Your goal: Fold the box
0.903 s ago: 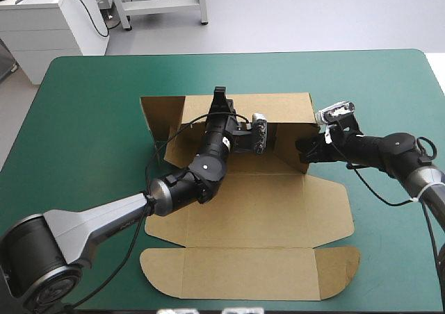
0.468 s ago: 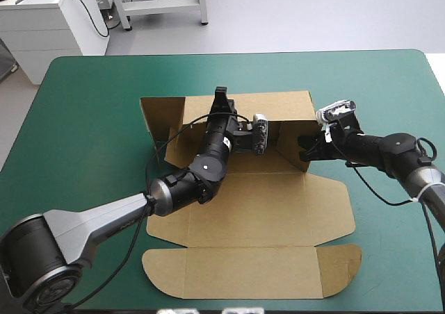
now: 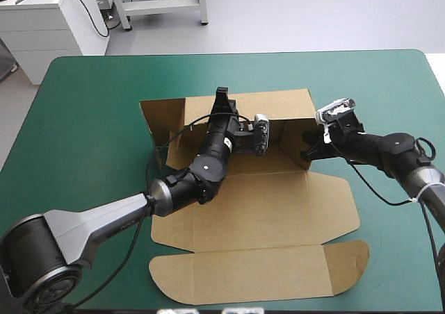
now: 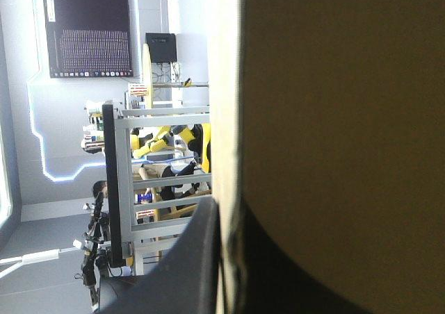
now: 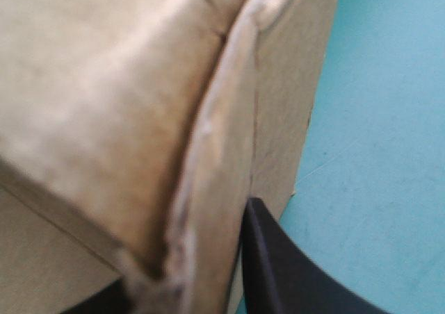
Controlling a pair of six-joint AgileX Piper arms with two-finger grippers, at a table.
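Brown box [image 3: 264, 203] in left pincer [image 3: 221, 97], right pincer [image 3: 306, 151]

A table [image 3: 90, 133] under a teal-green cover with rounded corners stands on a pale grey floor [image 3: 313, 15]; beyond its far left corner sits a white cabinet [image 3: 42, 26], and beside that a grey metal frame [image 3: 167, 5]. Seen level, a white wall [image 4: 17, 119] carries a glowing light strip [image 4: 46, 164] near a metal rack [image 4: 124, 182]
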